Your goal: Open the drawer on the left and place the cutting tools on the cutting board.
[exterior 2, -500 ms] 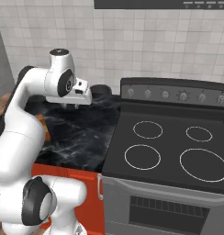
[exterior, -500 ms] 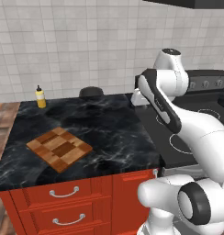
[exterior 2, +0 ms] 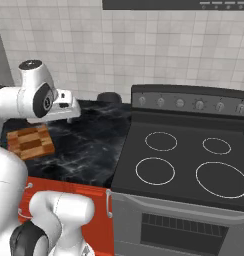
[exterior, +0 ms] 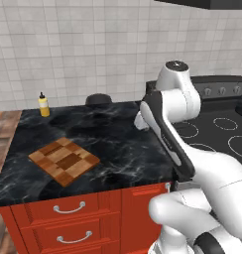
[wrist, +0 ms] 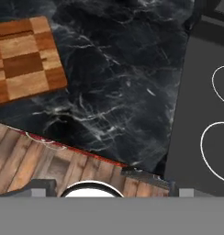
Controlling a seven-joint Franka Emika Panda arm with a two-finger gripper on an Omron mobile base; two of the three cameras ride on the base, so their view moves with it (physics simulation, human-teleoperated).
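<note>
Checkered wooden cutting board (exterior: 64, 160) bare on black marble counter (exterior: 123, 139), at 11 o'clock from gripper (exterior 2: 69, 106). Jaws spread wide, nothing held. Top red-orange drawer (exterior: 58, 211) w/ silver handle closed.

cutting board (exterior: 64, 160): 1 | yellow bottle (exterior: 43, 105): 1, far left | dark round pan (exterior: 98, 99): 1, far | drawer fronts (exterior: 69, 208): 2, near left | stove burners (exterior 2: 155, 171): 4, right
</note>
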